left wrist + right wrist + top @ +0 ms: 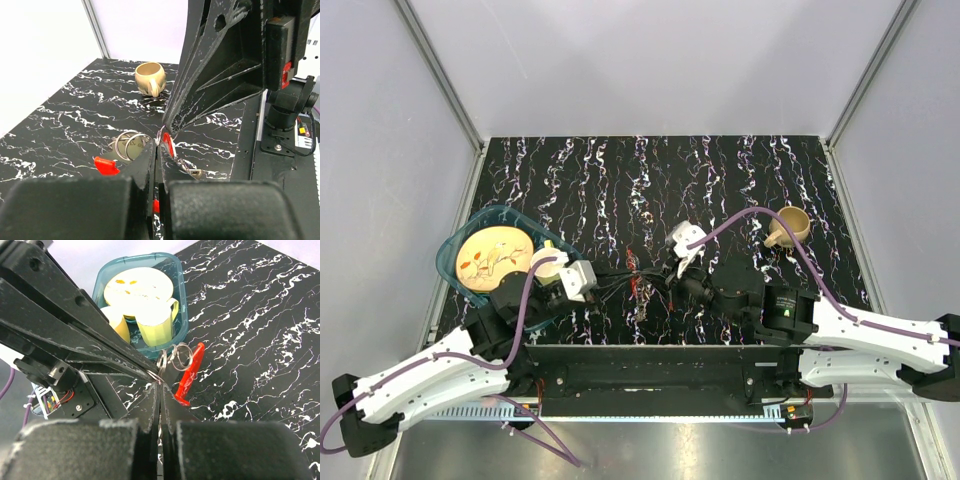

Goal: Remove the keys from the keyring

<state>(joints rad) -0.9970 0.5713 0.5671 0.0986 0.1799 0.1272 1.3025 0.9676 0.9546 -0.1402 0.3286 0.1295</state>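
left claw [156, 146] clenched | right claw [160, 385] clenched | keyring [172, 356] at tips, pinch unclear

desk [620, 170]: black top with white marbled streaks, set between pale walls.
teal tub [448, 262]: stands on the desk at its left edge, toward the front.
tan mug [792, 224]: upright on the desk at the right, handle turned front-left, well apart from the tub.
keyring [131, 144]: doubled wire rings low over the desk's middle front; whether they rest on it cannot be told.
red tag [106, 165]: just beside the rings, by the claw tips.
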